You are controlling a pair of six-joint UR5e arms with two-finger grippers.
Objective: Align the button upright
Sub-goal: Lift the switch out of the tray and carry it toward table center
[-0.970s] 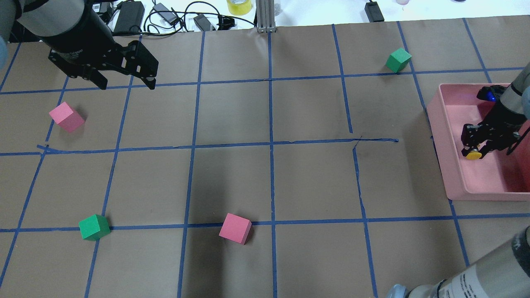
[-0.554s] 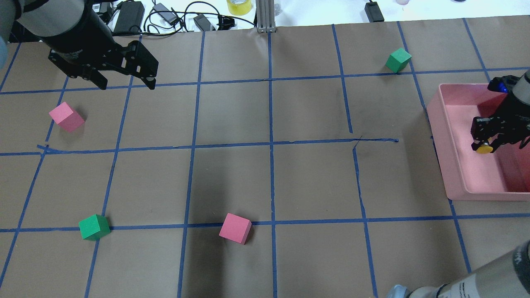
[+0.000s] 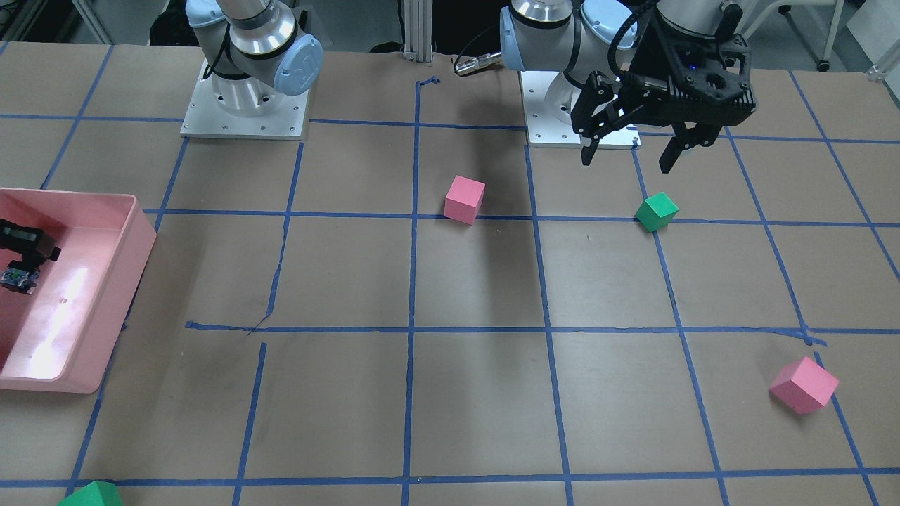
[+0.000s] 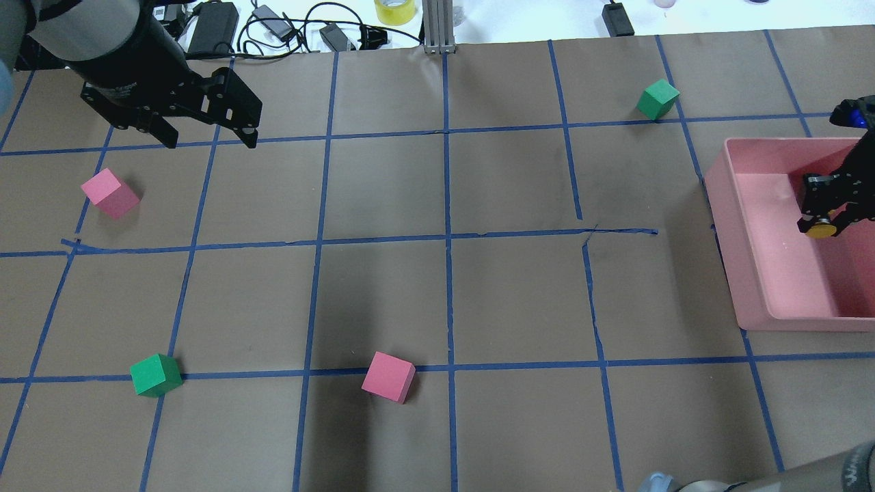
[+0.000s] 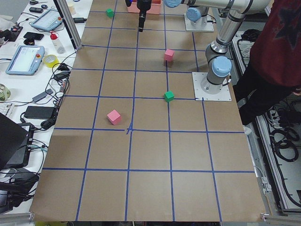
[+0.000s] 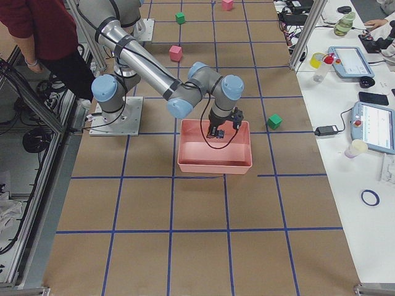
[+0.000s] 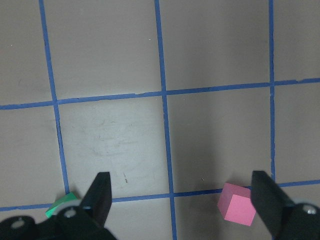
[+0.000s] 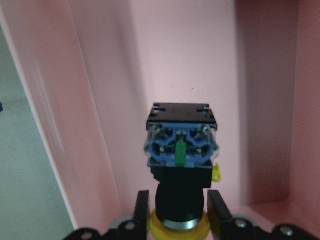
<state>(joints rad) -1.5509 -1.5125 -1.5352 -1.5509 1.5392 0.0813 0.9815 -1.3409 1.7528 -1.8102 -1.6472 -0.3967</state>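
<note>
Right end effector [image 8: 178,202] clamping button [image 8: 180,145] inside pink bin [image 4: 745,273] — base pointing at floor, cap by fingers. Left end effector [image 4: 209,142] spread apart, far off.

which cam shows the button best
The right wrist-mounted view: it shows the button close up, collar clamped in the right tool, base outward. Overhead shows only its yellow cap over the pink bin; front-facing a speck; the rest nothing usable.

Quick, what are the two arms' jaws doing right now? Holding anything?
Left gripper: jaws open, holding nothing.
Right gripper: jaws closed on the button.
</note>
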